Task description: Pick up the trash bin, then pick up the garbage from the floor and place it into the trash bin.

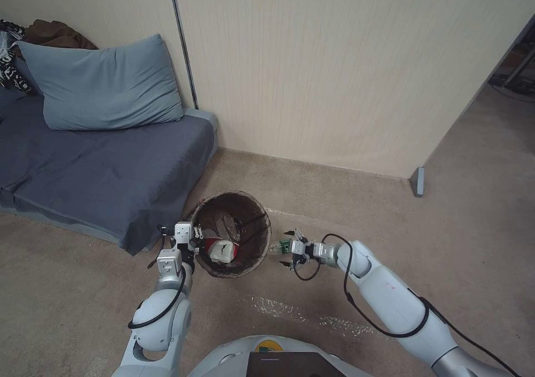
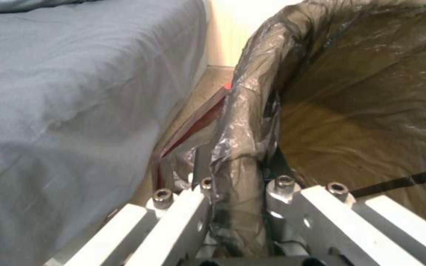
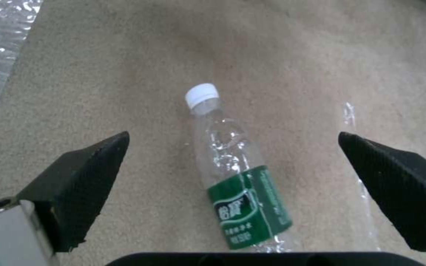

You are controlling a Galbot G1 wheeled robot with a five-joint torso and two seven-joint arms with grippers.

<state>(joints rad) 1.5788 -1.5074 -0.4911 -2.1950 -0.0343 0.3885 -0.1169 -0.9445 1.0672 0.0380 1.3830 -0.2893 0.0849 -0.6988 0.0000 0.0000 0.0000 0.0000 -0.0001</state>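
The trash bin (image 1: 253, 215), round and lined with a dark brown bag, is beside the mattress corner. My left gripper (image 1: 193, 245) is shut on its left rim; in the left wrist view the fingers (image 2: 292, 199) clamp the bag-covered rim (image 2: 240, 162). A red-and-white cup (image 1: 223, 250) lies inside the bin. To the bin's right, a clear bottle (image 1: 280, 247) with a green label lies on the carpet. My right gripper (image 1: 290, 249) hovers open just above it. In the right wrist view the bottle (image 3: 233, 166) lies between the spread black pads (image 3: 90, 181), its white cap pointing away.
A low bed with a dark blue mattress (image 1: 95, 165) and a blue-grey pillow (image 1: 103, 81) stands at the left, close to the bin. The beige wall (image 1: 334, 59) runs behind. Shiny clear strips (image 1: 278, 307) lie on the carpet. Open floor extends to the right.
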